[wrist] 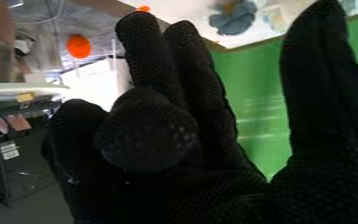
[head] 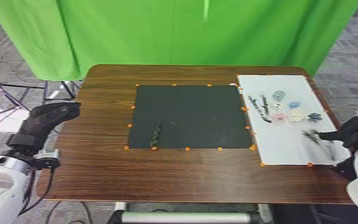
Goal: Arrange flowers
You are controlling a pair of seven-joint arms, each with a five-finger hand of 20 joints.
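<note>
A black mat [head: 193,112] lies on the table, with one dark green stem [head: 156,135] near its lower left. On the white sheet [head: 282,155] at the right are dark stems [head: 264,109], a leafy sprig [head: 315,138] and several small flower heads, among them a pink one [head: 278,117], a blue one [head: 294,105] and a grey-blue one [head: 314,117]. My right hand [head: 351,133] is at the sheet's right edge beside the sprig. In the right wrist view my right hand [wrist: 211,192] has its fingers extended, near a grey-blue flower [wrist: 233,19]. My left hand [head: 49,116] rests left of the table, fingers relaxed.
Orange dots [head: 188,149] run around the mat and the sheet. The brown table [head: 104,170] reaches out around both. A green curtain [head: 193,35] hangs behind its far edge.
</note>
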